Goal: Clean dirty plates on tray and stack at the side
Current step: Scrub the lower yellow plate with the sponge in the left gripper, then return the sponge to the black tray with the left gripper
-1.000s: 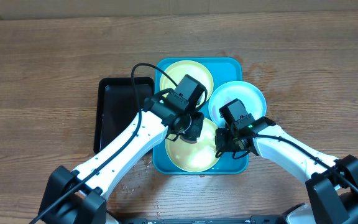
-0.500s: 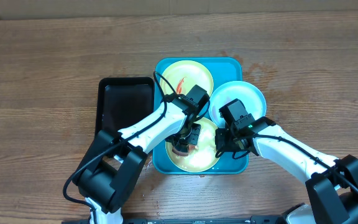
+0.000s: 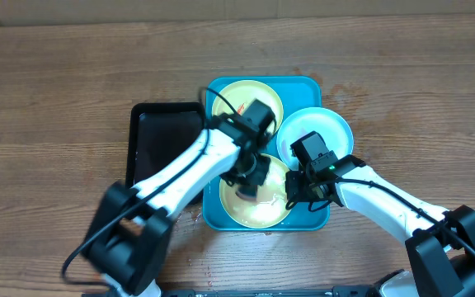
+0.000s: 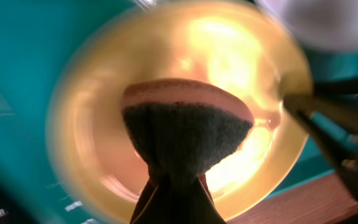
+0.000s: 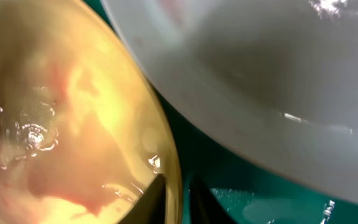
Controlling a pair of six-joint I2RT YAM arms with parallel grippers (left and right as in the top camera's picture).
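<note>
The teal tray [image 3: 308,83] holds three plates. The near yellow-green plate [image 3: 262,210] is wet with pinkish smears; it also shows in the left wrist view [image 4: 241,56] and the right wrist view [image 5: 55,112]. My left gripper [image 3: 250,177] is shut on a dark sponge with a pink back [image 4: 188,130] and holds it above this plate. My right gripper [image 3: 291,198] is slightly open around the plate's right rim, one finger on each side [image 5: 176,193]. The far yellow-green plate [image 3: 233,95] has a red smear. The pale blue-white plate [image 3: 320,128] leans on the tray's right rim.
A smaller black tray [image 3: 159,148] lies just left of the teal tray. Bare wooden table [image 3: 72,82] surrounds both trays. Water drops lie on the teal tray floor [image 5: 260,193] beside the right fingers.
My left arm has swung about, moving the sponge back and forth over the near plate; its view is motion-blurred. The right gripper has loosened its hold on the rim.
</note>
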